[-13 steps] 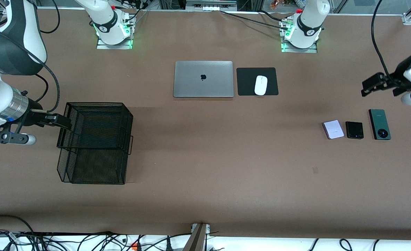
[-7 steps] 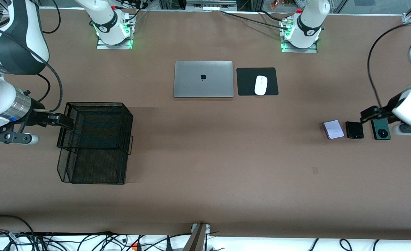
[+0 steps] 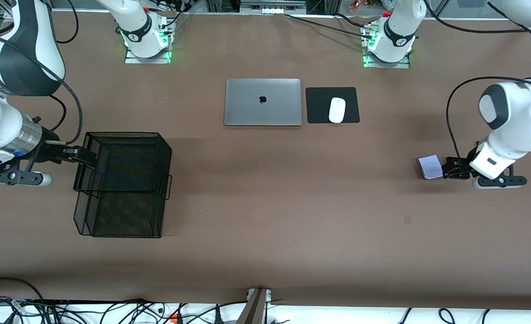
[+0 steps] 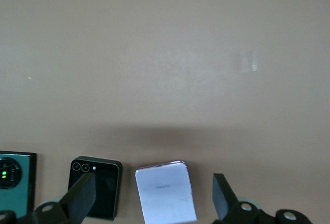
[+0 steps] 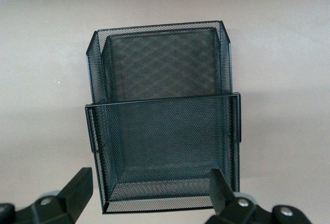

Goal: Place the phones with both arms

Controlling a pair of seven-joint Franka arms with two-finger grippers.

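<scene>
Left arm has swung down fast from the upper right of the front view and now sits low over the row of phones at right centre; a second ago its gripper hung well above them, nearer the bases. Left gripper [image 3: 455, 168] now hovers over the black phone [image 4: 95, 187], fingers [image 4: 82, 199] spread wide, nothing between them yet. In the left wrist view the lilac phone [image 3: 430, 167] lies in the gap between the fingers, the black one just beside it under one finger, and the green phone [image 4: 15, 182] with its round camera ring at the lower left edge of that frame. In the front view the arm's wrist covers the green phone and most of the black one; only the lilac slab shows whole. All three phones lie flat on the table [image 3: 265, 216], close in a row, apart from each other. Right gripper [image 5: 149, 195] waits at centre left of the front view, beside the wire basket [image 3: 123, 182], fingers apart and empty; its wrist camera looks straight into the basket, which seems to hold nothing. Closed laptop [image 3: 262, 102] and mouse [image 3: 337, 110] on its pad sit upper centre, untouched. Reading: left arm is at the approach stage of a first pick, likely lilac or black; no phone placed yet.
</scene>
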